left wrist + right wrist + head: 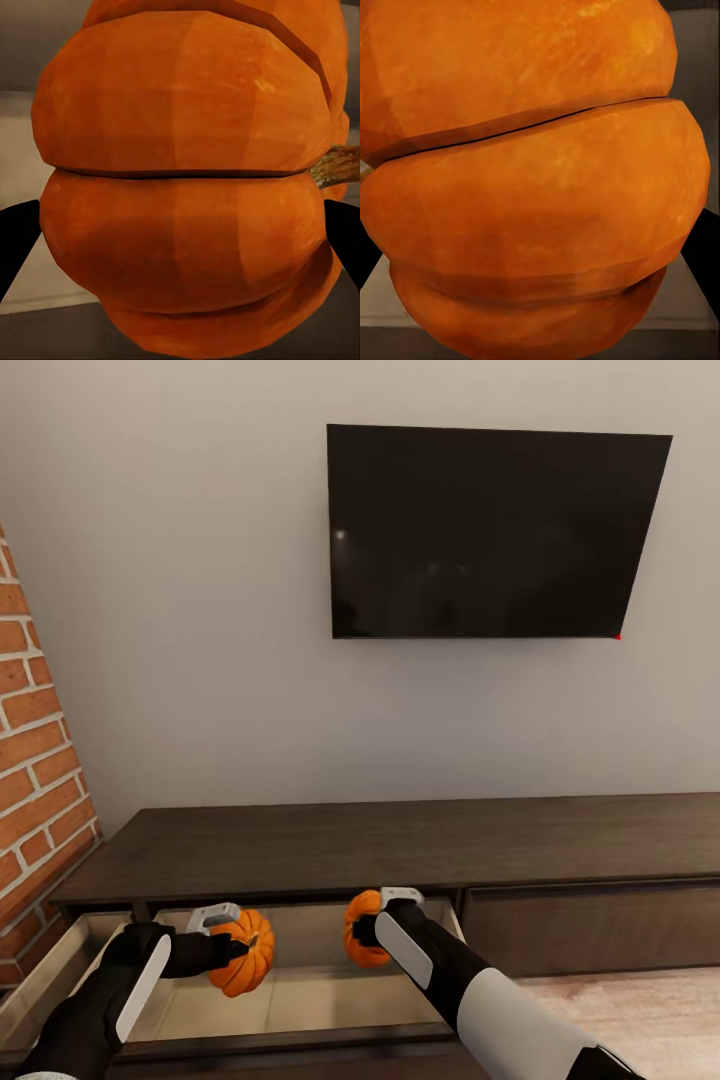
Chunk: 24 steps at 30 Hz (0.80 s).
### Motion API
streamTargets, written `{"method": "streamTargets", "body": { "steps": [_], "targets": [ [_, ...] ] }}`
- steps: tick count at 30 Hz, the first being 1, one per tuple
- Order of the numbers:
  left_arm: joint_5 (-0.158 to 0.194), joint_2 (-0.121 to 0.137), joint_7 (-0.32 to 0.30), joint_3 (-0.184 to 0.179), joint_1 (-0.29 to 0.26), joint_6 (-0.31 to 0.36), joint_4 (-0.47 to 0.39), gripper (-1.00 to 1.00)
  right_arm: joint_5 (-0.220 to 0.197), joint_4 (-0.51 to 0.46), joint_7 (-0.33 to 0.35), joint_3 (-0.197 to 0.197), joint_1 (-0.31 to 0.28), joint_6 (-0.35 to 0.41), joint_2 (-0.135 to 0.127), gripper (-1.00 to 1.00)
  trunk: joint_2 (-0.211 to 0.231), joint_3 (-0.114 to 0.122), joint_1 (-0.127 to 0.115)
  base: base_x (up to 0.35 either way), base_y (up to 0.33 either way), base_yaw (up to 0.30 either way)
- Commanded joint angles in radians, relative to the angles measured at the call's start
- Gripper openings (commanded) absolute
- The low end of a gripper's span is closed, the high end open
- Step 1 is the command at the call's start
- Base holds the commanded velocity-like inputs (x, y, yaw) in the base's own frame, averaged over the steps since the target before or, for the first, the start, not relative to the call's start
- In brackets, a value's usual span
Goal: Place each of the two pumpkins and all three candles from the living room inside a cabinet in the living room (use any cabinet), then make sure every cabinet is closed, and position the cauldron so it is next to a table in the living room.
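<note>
Two orange ribbed pumpkins hang over the pulled-out left drawer of the low dark-brown cabinet (400, 840). My left gripper (238, 950) is shut on the left pumpkin (245, 952), which looms close in the left wrist view (187, 180) with its stem off to one side. My right gripper (368, 932) is shut on the right pumpkin (360, 930), seen close up in the right wrist view (532, 180). Both pumpkins are held above the drawer's pale floor (300, 990). The candles, cauldron and table are out of view.
A black television (490, 530) hangs on the grey wall above the cabinet. A brick wall (35, 760) stands at the left beside the open drawer. The cabinet's right front (590, 925) is shut. Light wood floor (640, 1010) lies at the lower right.
</note>
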Motion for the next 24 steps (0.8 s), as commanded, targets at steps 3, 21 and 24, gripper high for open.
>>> {"method": "streamTargets", "body": {
  "steps": [3, 21, 24],
  "targets": [
    [-0.003, 0.0, -0.001, 0.001, -0.001, 0.007, -0.001, -1.0, -0.01, 0.0, -0.026, 0.004, -0.002, 0.001, 0.0, -1.0, -0.001, -0.001, 0.0, 0.0, 0.0, 0.0],
    [0.006, 0.005, -0.007, 0.005, -0.002, 0.009, -0.001, -1.0, -0.021, 0.012, -0.034, -0.002, -0.002, 0.075, 0.0, -1.0, -0.001, -0.001, 0.0, 0.018, 0.005, 0.0],
    [0.003, 0.004, -0.008, 0.005, -0.001, 0.009, -0.001, -1.0, -0.022, 0.012, -0.034, -0.003, -0.002, 0.074, 0.0, -1.0, -0.001, -0.001, 0.0, 0.128, 0.029, 0.0]
  ]
}}
